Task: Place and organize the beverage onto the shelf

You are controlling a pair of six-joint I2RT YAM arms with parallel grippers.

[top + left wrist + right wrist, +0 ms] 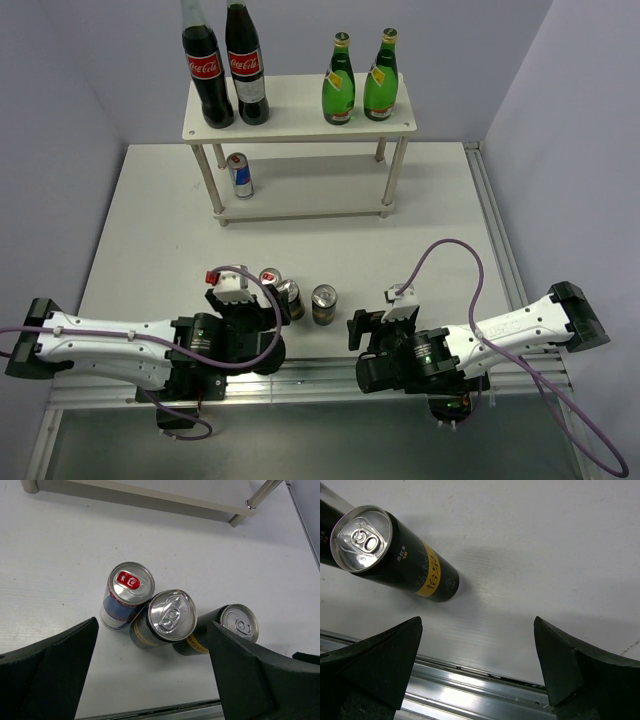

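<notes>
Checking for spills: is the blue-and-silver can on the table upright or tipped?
Upright: the blue-and-silver can stands on its base, red-tabbed top facing up.

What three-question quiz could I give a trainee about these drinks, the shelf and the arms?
1. True or false: both green glass bottles stand on the top tier of the shelf.
2. Multiple choice: how many cans stand on the table near the arms? A) two B) three C) four
3. Short answer: what does the right end effector hold?

Key: 1 true; 2 B; 3 nothing, it is open.
</notes>
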